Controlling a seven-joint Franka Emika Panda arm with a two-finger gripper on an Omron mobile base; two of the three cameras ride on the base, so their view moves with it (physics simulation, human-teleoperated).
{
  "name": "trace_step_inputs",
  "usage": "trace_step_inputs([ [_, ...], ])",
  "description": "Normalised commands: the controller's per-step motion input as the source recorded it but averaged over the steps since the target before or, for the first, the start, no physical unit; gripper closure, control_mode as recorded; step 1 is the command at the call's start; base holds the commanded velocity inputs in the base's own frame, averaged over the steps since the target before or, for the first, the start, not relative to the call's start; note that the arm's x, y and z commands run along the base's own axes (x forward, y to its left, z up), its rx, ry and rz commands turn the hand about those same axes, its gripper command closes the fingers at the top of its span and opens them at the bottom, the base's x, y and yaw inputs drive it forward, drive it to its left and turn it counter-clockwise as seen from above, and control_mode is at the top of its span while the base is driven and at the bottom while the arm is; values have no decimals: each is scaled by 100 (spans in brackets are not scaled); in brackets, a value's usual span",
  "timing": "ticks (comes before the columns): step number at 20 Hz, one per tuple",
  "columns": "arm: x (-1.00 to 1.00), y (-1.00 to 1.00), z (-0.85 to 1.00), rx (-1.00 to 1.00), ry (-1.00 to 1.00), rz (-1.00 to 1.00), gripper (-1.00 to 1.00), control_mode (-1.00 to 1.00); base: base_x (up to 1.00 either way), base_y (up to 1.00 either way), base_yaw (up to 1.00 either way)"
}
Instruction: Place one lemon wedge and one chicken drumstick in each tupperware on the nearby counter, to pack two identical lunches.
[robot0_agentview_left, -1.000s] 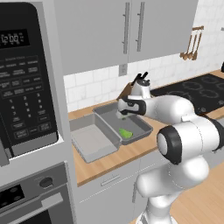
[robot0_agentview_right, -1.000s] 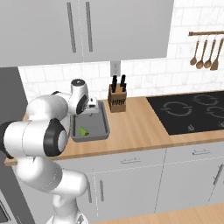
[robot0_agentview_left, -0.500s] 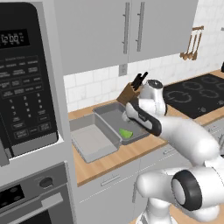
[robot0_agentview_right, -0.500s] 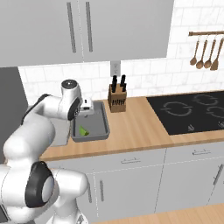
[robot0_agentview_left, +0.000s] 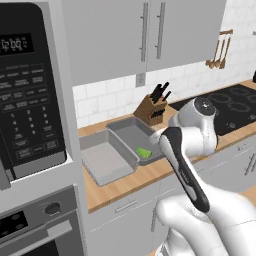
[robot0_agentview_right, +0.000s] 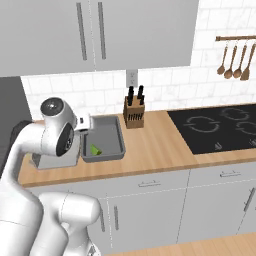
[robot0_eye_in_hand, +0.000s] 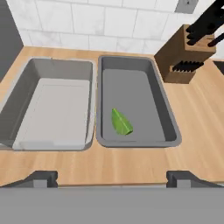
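Well, pincer (robot0_eye_in_hand: 112, 177): open, empty, fingers spread wide.
Wedge (robot0_eye_in_hand: 121, 122): lies in right tub (robot0_eye_in_hand: 168, 120), just ahead of pincer.
Handling, I'd guess: light, slick; pinch across flat faces.

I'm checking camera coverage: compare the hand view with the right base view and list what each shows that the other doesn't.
Hand view alone: the inside of the left container, bare, and the two dark fingers standing wide apart with nothing between them.

Right base view alone: the black cooktop, the hanging wooden spoons, the wall cabinets and the drawer fronts.

Both: the right container holding one lemon wedge, the knife block and the wooden counter.
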Motion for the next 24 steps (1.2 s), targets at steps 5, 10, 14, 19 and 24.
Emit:
trace_step_inputs([
  [5,-80,-1,25,-1,-1,0,-100,100,-20,-4,0],
  [10,0,0,0,0,0,0,-100,100,-100,-13,10],
  [14,0,0,0,0,0,0,-100,100,-100,8,53],
  [19,0,0,0,0,0,0,-100,100,-100,30,64],
  [24,0,0,0,0,0,0,-100,100,-99,84,60],
])
